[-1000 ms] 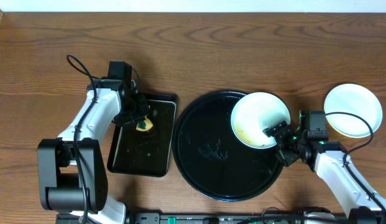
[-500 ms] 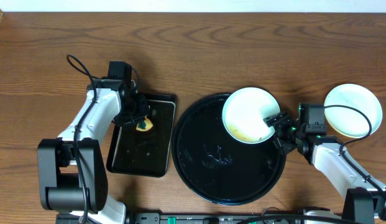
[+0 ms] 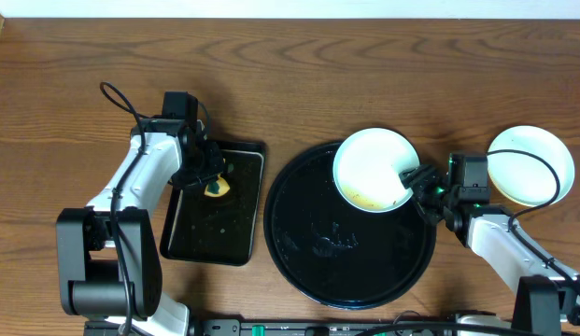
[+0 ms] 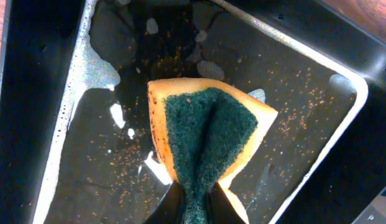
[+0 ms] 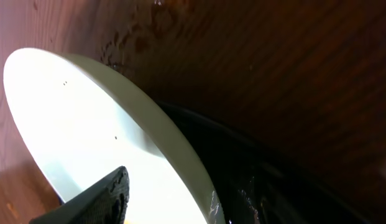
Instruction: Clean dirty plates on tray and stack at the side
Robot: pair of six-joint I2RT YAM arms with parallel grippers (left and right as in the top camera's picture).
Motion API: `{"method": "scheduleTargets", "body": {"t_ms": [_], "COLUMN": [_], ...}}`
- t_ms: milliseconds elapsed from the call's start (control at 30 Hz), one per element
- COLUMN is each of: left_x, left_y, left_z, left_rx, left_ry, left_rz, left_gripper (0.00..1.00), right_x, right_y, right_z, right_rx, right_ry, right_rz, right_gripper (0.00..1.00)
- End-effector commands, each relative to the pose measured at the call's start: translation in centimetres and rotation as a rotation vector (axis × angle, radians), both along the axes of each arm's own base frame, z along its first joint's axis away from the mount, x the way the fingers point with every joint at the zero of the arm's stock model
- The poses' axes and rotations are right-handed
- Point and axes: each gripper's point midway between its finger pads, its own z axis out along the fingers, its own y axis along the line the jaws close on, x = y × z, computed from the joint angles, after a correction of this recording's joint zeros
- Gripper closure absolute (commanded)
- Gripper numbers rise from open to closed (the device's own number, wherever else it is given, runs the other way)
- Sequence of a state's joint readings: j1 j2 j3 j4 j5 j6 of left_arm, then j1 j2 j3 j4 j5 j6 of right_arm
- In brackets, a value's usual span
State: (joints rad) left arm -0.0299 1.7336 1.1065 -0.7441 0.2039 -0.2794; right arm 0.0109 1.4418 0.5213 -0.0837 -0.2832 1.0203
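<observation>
Change over the last second: the plate (image 3: 369,163) has shifted left and a little toward the far side, and now lies over the far right part of the round tray (image 3: 364,266), lapping past its far rim. The right gripper (image 3: 416,179) moved with it, so the plate is being pushed, not carried. Over the last half second it hardly moved; my reading is that the gripper is about to grip it for scrubbing.

Right gripper: jaws are closing around the plate's right rim, one finger (image 5: 93,196) lying on the inner face. Wrist view shows the plate tilted, with wood and the tray's rim behind it. A yellow-brown smear sits in the near part of the bowl, so this plate is not yet clean.

Right arm: reaches in from the near right, forearm angled up-left, wrist just right of the tray.

Left gripper (image 3: 208,180): closed on a folded sponge (image 4: 208,134), green side out, held over the far end of the small tray (image 3: 191,233). No change there.

Second plate (image 3: 528,166): on the table, far right, looks clean.
</observation>
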Motion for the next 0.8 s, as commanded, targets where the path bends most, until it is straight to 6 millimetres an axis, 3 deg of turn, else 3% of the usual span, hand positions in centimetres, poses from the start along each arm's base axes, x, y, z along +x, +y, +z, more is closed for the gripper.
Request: {"method": "scheduleTargets", "body": {"t_ms": [0, 100, 167, 200, 267, 300, 767], "left_x": [-0.2, -0.2, -0.2, -0.3, -0.3, -0.3, -0.4], "left_y": [-0.1, -0.1, -0.1, -0.1, -0.1, -0.1, -0.1], "left_z": [0.0, 0.0, 0.0, 0.0, 0.0, 0.0, 0.0], "left_rx": [-0.003, -0.003, -0.003, -0.003, -0.003, -0.003, -0.003], "left_ry": [0.001, 0.001, 0.001, 0.001, 0.001, 0.002, 0.008], "left_rz": [-0.021, -0.021, -0.021, -0.021, -0.021, -0.021, -0.020], "left_gripper": [0.92, 0.92, 0.92, 0.92, 0.93, 0.92, 0.92], "right_x": [-1.6, -1.8, -1.9, -1.9, -2.0, -1.9, -2.0], "right_y": [-1.8, -1.7, -1.7, -1.7, -1.3, -1.1, -0.1], "right_z": [-2.6, -3.4, -4.0, -4.2, -4.9, -5.1, -4.3], "right_rx": [-0.115, -0.116, -0.117, -0.121, -0.118, -0.116, -0.119], "right_ry": [0.064, 0.087, 0.103, 0.103, 0.114, 0.116, 0.099], "right_rz": [-0.006, 0.000, 0.003, 0.014, 0.031, 0.036, 0.167], "right_gripper": [0.38, 0.49, 0.50, 0.57, 0.92, 0.99, 0.98]}}
